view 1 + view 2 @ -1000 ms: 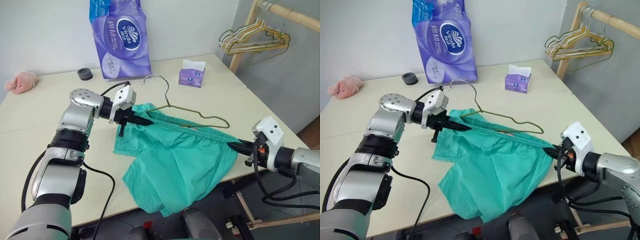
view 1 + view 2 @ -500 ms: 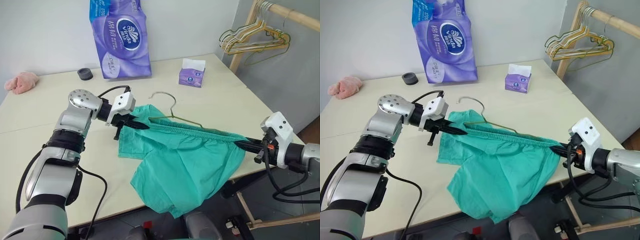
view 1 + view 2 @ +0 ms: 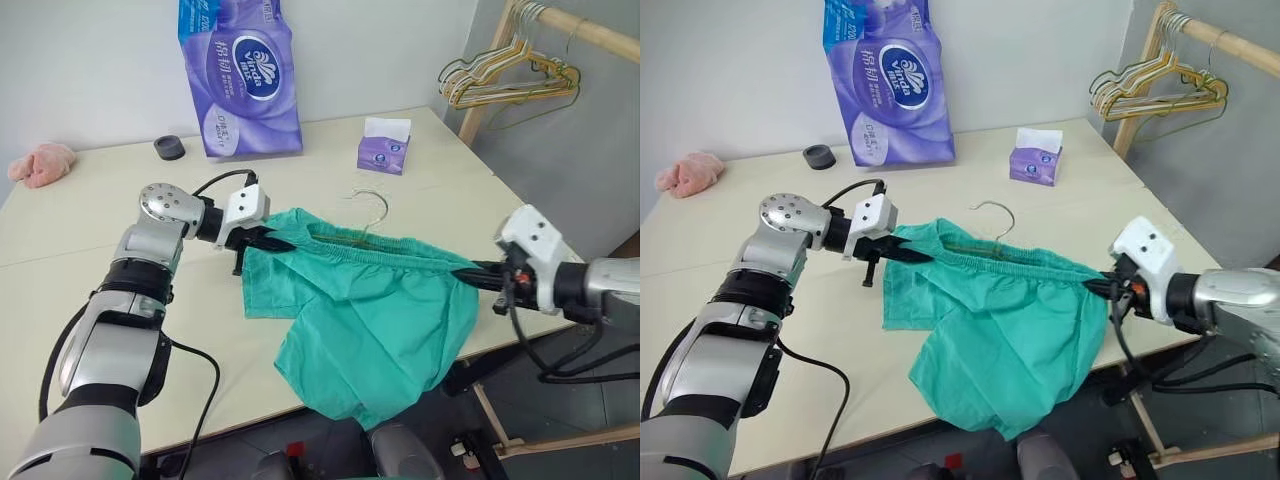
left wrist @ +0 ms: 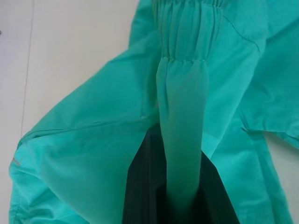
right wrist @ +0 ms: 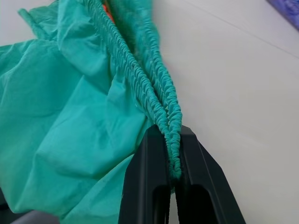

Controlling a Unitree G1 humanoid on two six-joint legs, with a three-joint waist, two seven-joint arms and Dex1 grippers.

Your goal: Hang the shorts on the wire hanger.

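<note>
We see the shorts (image 3: pixel 380 300) stretched over the desk (image 3: pixel 120 230). Our left gripper (image 3: pixel 283 243) and right gripper (image 3: pixel 462 276) each pinch the waistband, the hanger (image 3: pixel 368 213) poking out above it.

shorts (image 3: pixel 390 310): thin matt cloth | wire hanger (image 3: pixel 368 208): thin metal | table (image 3: pixel 90 250): smooth matt
</note>
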